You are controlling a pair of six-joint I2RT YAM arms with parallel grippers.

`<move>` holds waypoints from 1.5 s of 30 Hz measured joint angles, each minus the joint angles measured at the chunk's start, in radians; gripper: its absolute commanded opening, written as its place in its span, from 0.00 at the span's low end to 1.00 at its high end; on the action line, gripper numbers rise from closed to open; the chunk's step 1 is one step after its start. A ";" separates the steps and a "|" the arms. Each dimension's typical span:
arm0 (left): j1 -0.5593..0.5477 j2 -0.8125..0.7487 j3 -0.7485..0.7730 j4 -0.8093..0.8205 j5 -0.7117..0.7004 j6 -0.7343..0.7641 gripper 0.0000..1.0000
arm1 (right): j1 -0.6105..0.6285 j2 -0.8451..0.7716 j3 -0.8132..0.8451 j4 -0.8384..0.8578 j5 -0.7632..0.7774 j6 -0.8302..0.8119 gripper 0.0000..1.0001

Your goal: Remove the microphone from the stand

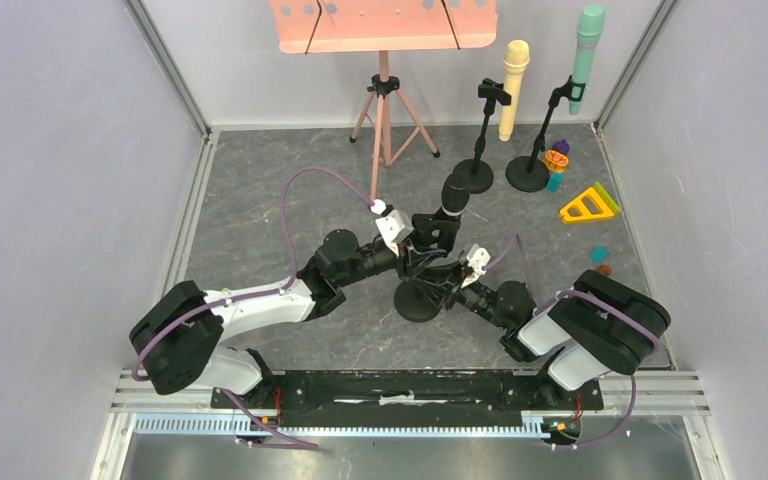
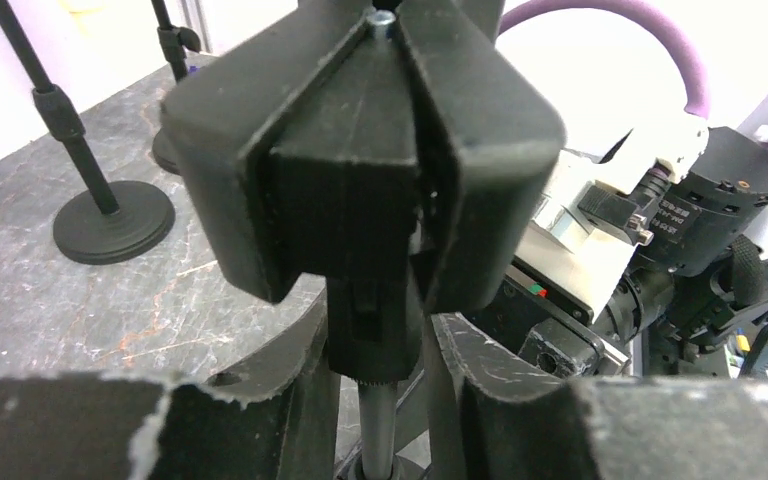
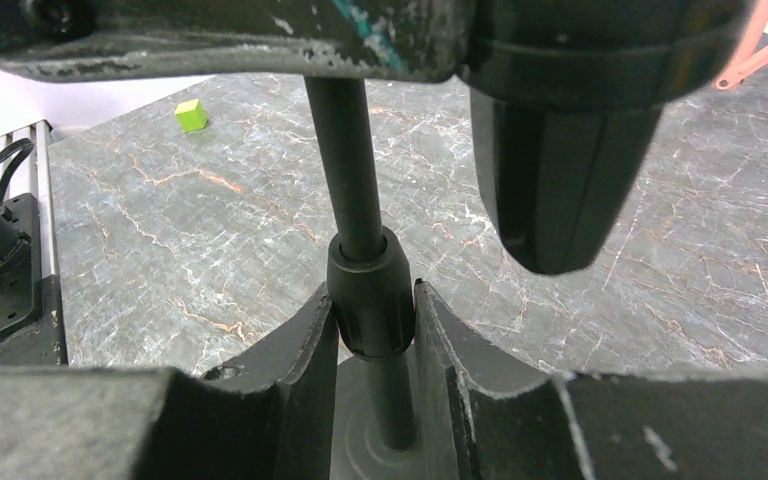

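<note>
Top external view: the black microphone [image 1: 455, 196] sits in the clip of a black microphone stand [image 1: 419, 301] at the middle of the grey marbled surface [image 1: 260, 200]. It leans up and away from the arms, and the stand's round base is flat on the surface. The left pincer [image 1: 420, 247] reaches in from the left at clip height. The right pincer [image 1: 444, 284] comes from the right, lower down on the post, about halfway up. At the far edge stand a pink music stand [image 1: 383, 26], a cream microphone [image 1: 514, 88] and a green microphone [image 1: 587, 55], each on its own black stand. A yellow triangle [image 1: 588, 205] lies near the right wall.

Left wrist view: the stand's black clip [image 2: 360, 160] fills the frame, with a screw head at its top. The left pincer's fingers [image 2: 295, 400] are parted either side of the clip's stem and not clamped on it; a thin gap shows on one side. The right arm's wrist is close behind.

Right wrist view: the right pincer's fingers [image 3: 305, 365] are closed on the thick collar [image 3: 368, 295] of the post, touching it on both sides. The microphone's tapered lower end hangs at upper right, apart from the post. A small lime-green cube [image 3: 191, 114] lies far off on the surface.
</note>
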 measured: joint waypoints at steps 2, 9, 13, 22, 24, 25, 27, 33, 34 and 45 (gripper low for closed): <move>0.005 0.010 0.011 -0.005 0.015 0.000 0.21 | 0.000 0.005 0.000 0.002 -0.009 -0.003 0.00; 0.019 0.019 0.019 -0.008 0.052 -0.001 0.02 | -0.003 0.007 0.004 0.003 -0.032 -0.007 0.02; 0.023 0.011 0.020 -0.024 0.054 0.000 0.02 | -0.007 0.011 0.015 0.001 -0.047 -0.010 0.43; 0.021 -0.040 -0.026 -0.028 0.039 -0.001 0.02 | -0.043 0.043 0.007 -0.019 -0.095 0.051 0.55; 0.021 -0.046 -0.034 -0.026 0.038 -0.001 0.02 | -0.070 0.060 0.007 -0.019 -0.121 0.074 0.56; 0.021 -0.048 -0.036 -0.024 0.037 -0.001 0.02 | -0.083 0.066 0.007 -0.020 -0.139 0.085 0.55; 0.021 -0.051 -0.041 -0.018 0.031 -0.002 0.02 | -0.115 0.083 0.012 -0.021 -0.185 0.119 0.55; 0.021 -0.053 -0.048 -0.007 0.013 -0.004 0.02 | -0.145 0.109 0.057 -0.032 -0.293 0.162 0.54; 0.021 -0.053 -0.050 -0.005 0.012 -0.005 0.02 | -0.145 0.113 0.068 -0.031 -0.310 0.171 0.53; 0.022 -0.056 -0.052 0.003 -0.018 -0.006 0.02 | -0.144 0.166 0.140 -0.019 -0.389 0.225 0.39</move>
